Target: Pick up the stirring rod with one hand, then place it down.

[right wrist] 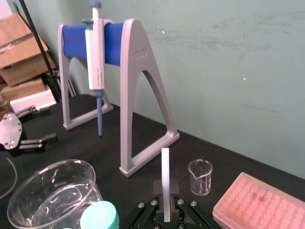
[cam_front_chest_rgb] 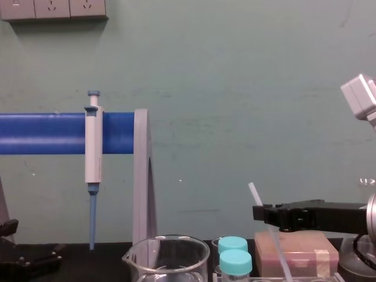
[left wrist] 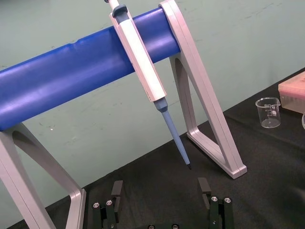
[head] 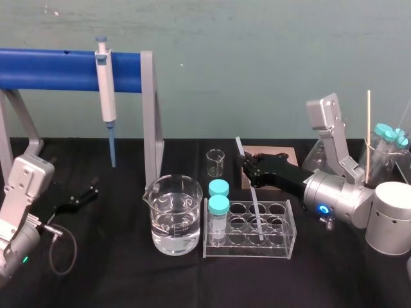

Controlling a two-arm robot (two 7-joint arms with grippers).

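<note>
Right hand: the right hand (head: 252, 168) is shown reaching in from the right edge of the desk (head: 128, 282). Its jaws are drawn narrow and clamped on the upper part of the stirring rod (head: 255, 208).
Stirring rod: it is held tilted, with its top leaning to the left. Its lower end is sunk in a well of the clear tube rack (head: 276, 250), which is set right of the desk's middle, towards the front edge.
Why gripped high: the lower length is left free, judged so that the rod can be drawn out without the hand meeting the rack.
Neighbours: two teal-capped tubes (head: 219, 205) are stood at the rack's left end, apart from the rod's well. A water-filled beaker (head: 173, 215) is placed just beside the rack on that side.
Left hand: the left hand (left wrist: 161, 183) is parked low near the desk's left edge, its jaws spread wide and nothing held. The pipette (head: 105, 90) is hung on its blue stand beyond.
Stage: the pick-up is judged barely begun, as the rod's tip is not yet clear of the rack.
Risk: so thin a rod could be pivoted in the grip, or snagged on the well's rim if pulled off its own line.
</note>
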